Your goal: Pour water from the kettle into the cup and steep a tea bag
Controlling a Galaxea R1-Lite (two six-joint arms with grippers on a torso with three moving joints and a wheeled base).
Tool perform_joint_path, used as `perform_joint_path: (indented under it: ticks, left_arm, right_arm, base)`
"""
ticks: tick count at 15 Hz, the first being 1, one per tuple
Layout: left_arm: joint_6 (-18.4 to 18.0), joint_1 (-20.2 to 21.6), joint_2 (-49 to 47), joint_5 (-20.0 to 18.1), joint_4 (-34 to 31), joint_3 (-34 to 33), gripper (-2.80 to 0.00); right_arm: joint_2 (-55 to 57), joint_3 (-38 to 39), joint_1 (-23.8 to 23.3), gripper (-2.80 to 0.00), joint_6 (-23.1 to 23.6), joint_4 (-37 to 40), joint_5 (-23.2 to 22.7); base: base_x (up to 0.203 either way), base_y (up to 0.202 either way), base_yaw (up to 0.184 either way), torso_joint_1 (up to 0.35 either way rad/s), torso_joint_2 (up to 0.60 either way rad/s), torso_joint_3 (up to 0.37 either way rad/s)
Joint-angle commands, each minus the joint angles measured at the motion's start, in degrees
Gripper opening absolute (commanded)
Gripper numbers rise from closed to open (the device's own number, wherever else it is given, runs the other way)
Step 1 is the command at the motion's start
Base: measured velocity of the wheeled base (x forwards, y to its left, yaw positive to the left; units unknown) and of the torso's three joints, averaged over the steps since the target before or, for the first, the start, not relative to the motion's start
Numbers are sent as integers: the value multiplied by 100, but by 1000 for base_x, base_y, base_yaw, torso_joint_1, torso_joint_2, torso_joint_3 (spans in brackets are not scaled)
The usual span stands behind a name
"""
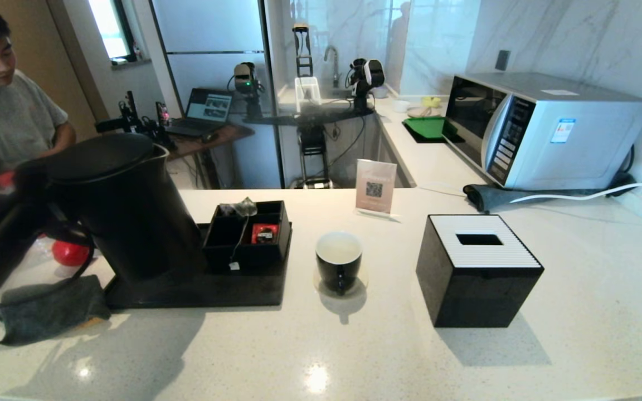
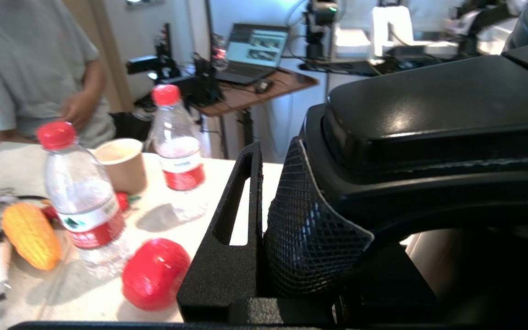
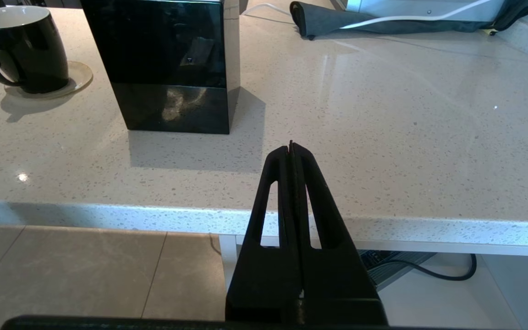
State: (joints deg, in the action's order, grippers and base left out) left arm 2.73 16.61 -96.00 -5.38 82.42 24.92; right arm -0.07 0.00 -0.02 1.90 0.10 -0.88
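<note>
Black kettle (image 1: 126, 206) held above tray; black cup (image 1: 339, 262) on coaster.

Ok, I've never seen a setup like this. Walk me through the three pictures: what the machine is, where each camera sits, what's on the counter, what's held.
This is a two-armed robot at a kitchen counter. The wide picture comes from its head, looking down. The other two come from cameras on its wrists, behind each claw.

On the counter stand a black cup with a white inside, a black tissue box, and a black tray with a small organizer holding the tea bag.

The left claw grips the handle of the black kettle, seemingly raised above the tray. The right claw is shut, holds nothing, and waits at the counter's near edge.
</note>
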Motion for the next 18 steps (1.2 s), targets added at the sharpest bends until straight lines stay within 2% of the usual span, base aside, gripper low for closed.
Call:
perform_joint_path:
  ticks: [1, 8, 11, 13, 15, 18]
  left_arm:
    - [-1, -354, 429, -1, -211, -126, -280]
    - [-43, -1612, 521, 135, -849, -31, -280]
    - [-53, -2046, 521, 635, -1156, 51, -280]
    - [-148, -2177, 522, 818, -1296, 49, -280]
    - [-219, -2179, 530, 823, -1427, 48, -280]
    - [-546, -2179, 588, 836, -1712, 148, -280]
  right_arm:
    - [7, 0, 2, -280, 4, -1, 0]
    - [7, 0, 2, -280, 4, -1, 0]
    - [7, 0, -3, -280, 4, -1, 0]
    - [7, 0, 2, -280, 4, -1, 0]
    - [7, 0, 2, -280, 4, -1, 0]
    - [7, 0, 2, -280, 4, -1, 0]
  base:
    - [0, 0, 0, 0, 0, 0]
    - [0, 0, 0, 0, 0, 0]
    - [0, 0, 0, 0, 0, 0]
    - [0, 0, 0, 0, 0, 0]
    - [0, 0, 0, 0, 0, 0]
    - [0, 0, 0, 0, 0, 0]
